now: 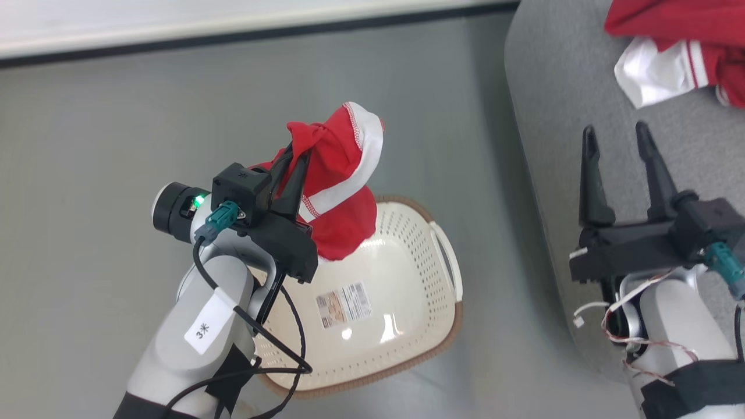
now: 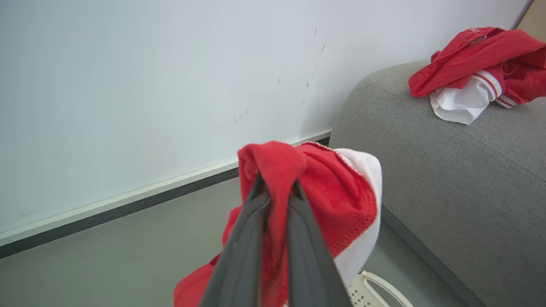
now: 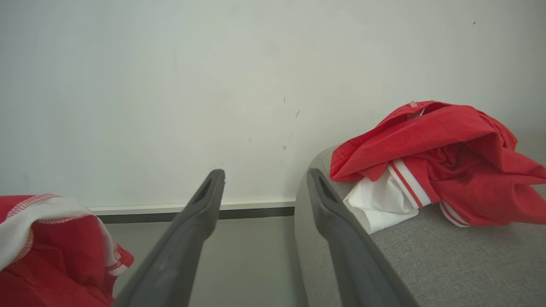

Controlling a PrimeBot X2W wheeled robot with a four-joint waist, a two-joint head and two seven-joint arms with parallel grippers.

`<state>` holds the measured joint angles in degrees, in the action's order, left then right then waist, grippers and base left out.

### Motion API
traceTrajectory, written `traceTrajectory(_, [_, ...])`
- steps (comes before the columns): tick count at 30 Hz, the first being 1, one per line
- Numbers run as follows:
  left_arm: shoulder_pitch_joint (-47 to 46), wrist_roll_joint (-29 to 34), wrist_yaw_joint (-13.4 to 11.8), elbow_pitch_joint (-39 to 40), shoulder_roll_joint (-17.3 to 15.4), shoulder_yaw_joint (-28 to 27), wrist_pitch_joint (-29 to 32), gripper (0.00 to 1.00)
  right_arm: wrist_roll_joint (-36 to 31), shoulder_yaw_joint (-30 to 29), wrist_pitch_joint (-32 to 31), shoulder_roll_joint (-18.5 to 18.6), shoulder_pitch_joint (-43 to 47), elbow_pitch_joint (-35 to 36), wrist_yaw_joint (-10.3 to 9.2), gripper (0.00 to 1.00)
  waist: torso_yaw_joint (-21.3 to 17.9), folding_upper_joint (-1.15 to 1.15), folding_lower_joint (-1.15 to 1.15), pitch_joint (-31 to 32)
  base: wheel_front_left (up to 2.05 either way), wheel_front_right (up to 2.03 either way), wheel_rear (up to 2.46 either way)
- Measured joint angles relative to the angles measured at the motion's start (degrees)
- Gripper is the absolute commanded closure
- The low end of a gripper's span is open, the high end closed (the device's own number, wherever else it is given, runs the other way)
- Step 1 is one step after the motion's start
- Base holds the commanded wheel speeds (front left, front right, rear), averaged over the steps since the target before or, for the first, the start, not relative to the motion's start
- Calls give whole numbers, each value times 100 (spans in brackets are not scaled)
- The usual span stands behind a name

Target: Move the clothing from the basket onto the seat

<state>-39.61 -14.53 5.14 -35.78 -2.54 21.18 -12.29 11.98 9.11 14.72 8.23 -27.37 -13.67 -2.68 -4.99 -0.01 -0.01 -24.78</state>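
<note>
My left gripper (image 1: 298, 158) is shut on a red garment with white trim (image 1: 340, 186), held up above the cream basket (image 1: 407, 279). In the left wrist view the fabric (image 2: 332, 200) bunches over the gripper (image 2: 277, 187) and hangs below it. The basket's bottom shows a label and no other cloth. A second red and white garment (image 1: 675, 46) lies crumpled on the grey seat (image 1: 559, 99) at the top right. My right gripper (image 1: 617, 137) stands open over the seat's front part, holding nothing; in the right wrist view it (image 3: 264, 179) points past the seat's edge, the lying garment (image 3: 435, 166) to its right.
Grey floor (image 1: 116, 128) spreads left of the basket. A white wall with a dark skirting strip (image 1: 233, 29) runs along the far side. The seat's rounded edge (image 1: 524, 174) lies a short way right of the basket.
</note>
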Motion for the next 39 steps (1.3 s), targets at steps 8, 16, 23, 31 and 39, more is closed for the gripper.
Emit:
traceTrajectory(8, [147, -145, 52, 96, 8, -25, 1, 100, -44, 55, 0, -15, 425, -202, 20, 0, 144, 0, 0, 700, 0, 0, 0])
traceTrajectory(16, [428, -308, 100, 141, -8, -3, 69, 100, -43, 162, -1, -67, 784, -441, 120, 0, 285, 0, 0, 1392, 0, 0, 0])
traceTrajectory(23, [745, -370, 143, 221, -29, 66, 204, 100, -45, 424, -1, -151, 990, -725, 269, 0, 405, 0, 1, 1999, 0, 0, 0])
traceTrajectory(31, [1104, -408, 147, 706, -59, 210, 497, 100, -152, 1163, -10, -333, 1147, -953, 647, 0, 525, 0, 0, 2677, 0, 0, 0])
traceTrajectory(39, [1191, -524, 148, 1260, -59, 356, 802, 100, -264, 1856, -163, -407, 809, -1356, 876, 0, 645, 0, 1, 2896, 0, 0, 0])
